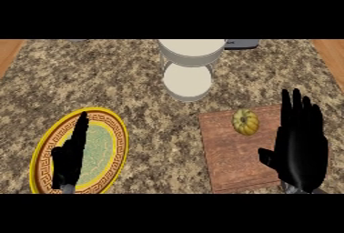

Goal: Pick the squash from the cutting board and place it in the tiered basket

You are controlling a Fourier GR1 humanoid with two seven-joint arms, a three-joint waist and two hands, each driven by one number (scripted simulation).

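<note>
A small yellow ribbed squash (245,122) lies near the far edge of the reddish-brown cutting board (232,159) at the right. The white tiered basket (191,57) stands at the back centre, its lower round tray nearer me. My right hand (302,148) hovers over the board's right side, fingers straight and pointing away, open, just right of the squash and not touching it. My left hand (69,157) shows edge-on over the yellow plate at the lower left, fingers straight, holding nothing.
A yellow plate (114,123) with a patterned brown rim and pale green centre sits at the lower left under my left hand. A grey object (240,43) lies at the back right beside the basket. Wooden strips border the speckled granite counter (134,86) at both sides.
</note>
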